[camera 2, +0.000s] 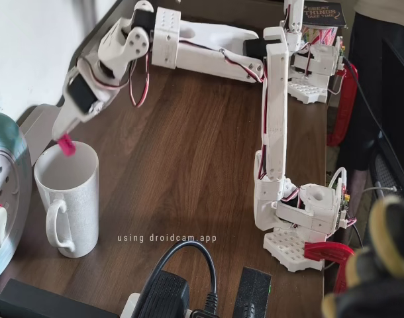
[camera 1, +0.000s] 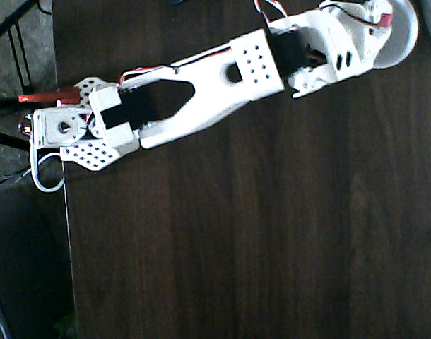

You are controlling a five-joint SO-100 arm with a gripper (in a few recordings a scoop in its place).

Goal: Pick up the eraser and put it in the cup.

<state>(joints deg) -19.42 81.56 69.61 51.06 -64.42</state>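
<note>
the gripper pinches the pink-red eraser just above the white mug's rim, over its mouth.

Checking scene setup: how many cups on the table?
1. The cup, a white mug, stands at the table's left edge in the fixed view, under the gripper holding the eraser.

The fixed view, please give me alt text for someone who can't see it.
A white robot arm reaches across a dark wooden table, its gripper holding a small pink-red eraser in its jaws just above the mouth of a white ceramic mug. Black cables lie at the near edge.
</note>
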